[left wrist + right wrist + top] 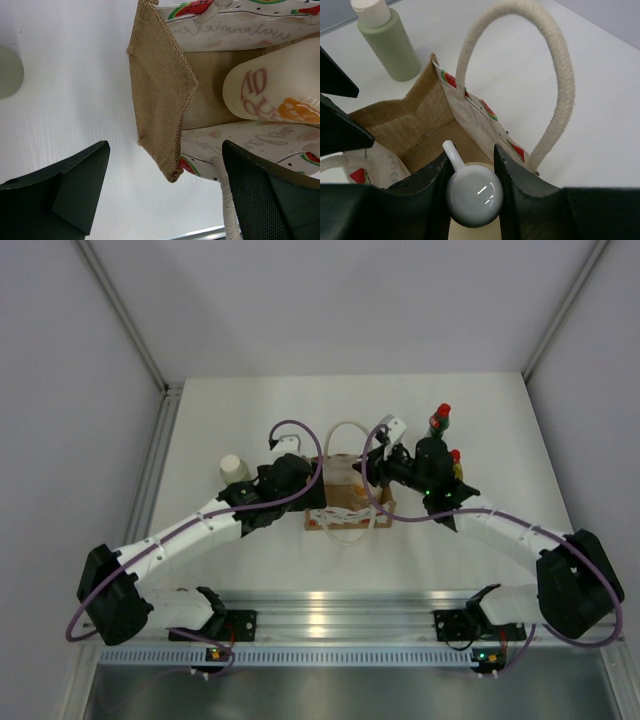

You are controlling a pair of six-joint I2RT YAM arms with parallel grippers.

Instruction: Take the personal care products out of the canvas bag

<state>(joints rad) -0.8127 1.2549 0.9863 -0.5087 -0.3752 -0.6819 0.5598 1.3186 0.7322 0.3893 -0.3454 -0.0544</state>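
Observation:
The canvas bag (345,516) stands mid-table with its rope handles (551,75) up. Inside it is the cream bottle (280,85). My right gripper (471,160) reaches over the bag nearly level from the right and is shut on that bottle's white pump head (474,196). My left gripper (166,150) is open, its fingers (65,185) straddling the bag's burlap end wall (160,100) without touching it. The pale green bottle (390,42) with a white cap stands on the table left of the bag (233,468). The dark green bottle (440,420) and the yellow bottle (455,462), both red-capped, stand to the right.
White walls enclose the table on three sides. A metal rail (330,612) with both arm bases runs along the near edge. The right arm lies close beside the two red-capped bottles.

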